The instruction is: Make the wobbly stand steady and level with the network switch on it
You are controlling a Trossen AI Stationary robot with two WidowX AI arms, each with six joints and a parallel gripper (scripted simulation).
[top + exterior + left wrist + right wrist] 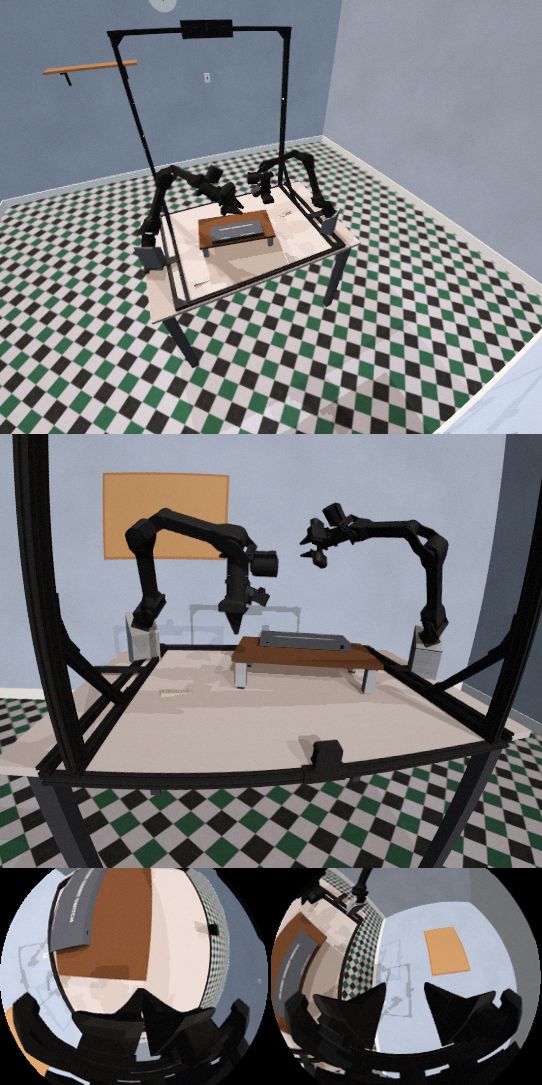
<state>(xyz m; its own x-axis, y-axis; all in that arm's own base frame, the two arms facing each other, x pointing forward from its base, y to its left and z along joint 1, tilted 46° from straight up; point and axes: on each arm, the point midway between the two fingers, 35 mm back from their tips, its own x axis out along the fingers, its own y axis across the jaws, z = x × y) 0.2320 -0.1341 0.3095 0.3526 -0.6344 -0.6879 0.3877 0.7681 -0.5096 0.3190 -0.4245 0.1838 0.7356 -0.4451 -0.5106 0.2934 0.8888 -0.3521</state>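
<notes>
The stand (206,231) (305,658) (121,926) is a brown board on short grey legs. The grey network switch (237,231) (300,640) (77,916) (292,965) lies on it. Whether all feet touch the table is too small to tell. One pale ridged strip, seemingly a wedge (285,213) (175,693), lies beside the stand; another (201,283) lies near the opposite table edge. My left gripper (269,200) (236,632) (140,991) is shut and empty, pointing down above the table near the stand's end. My right gripper (240,209) (302,548) (405,985) is partly open and empty, high above the stand.
Black frame rails (200,778) run along the table (260,729) edges, with uprights and an overhead bar (206,29). A black block (327,754) stands at the rail nearest the exterior camera. Both arms reach in over the stand area from opposite ends.
</notes>
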